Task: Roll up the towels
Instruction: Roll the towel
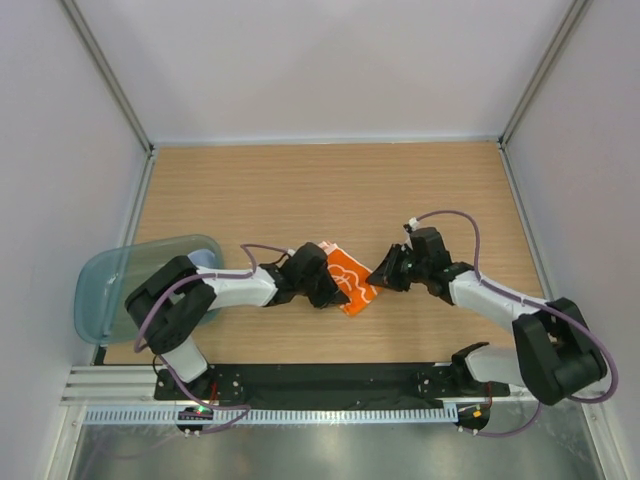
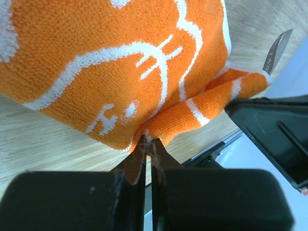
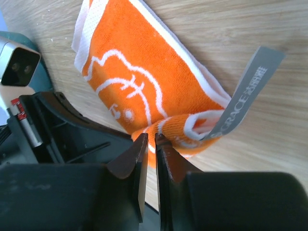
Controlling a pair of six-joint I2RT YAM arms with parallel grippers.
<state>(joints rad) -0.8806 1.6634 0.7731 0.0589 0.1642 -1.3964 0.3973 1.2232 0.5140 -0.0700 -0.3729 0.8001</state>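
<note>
Left gripper (image 2: 148, 143) is pinched shut on the orange towel (image 2: 120, 72) at its near edge, mid-table (image 1: 300, 190). Right gripper (image 3: 150, 139) is narrowed at the folded corner, grip unconfirmed. Cloth judged light, limp, grippy; hold by hems.

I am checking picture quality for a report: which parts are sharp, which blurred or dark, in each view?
Top external: even light, sharp, soft shadows on the table. Left wrist: orange towel weave sharp, left gripper body black and soft. Right wrist: label lettering readable, fingers slightly soft.
</note>
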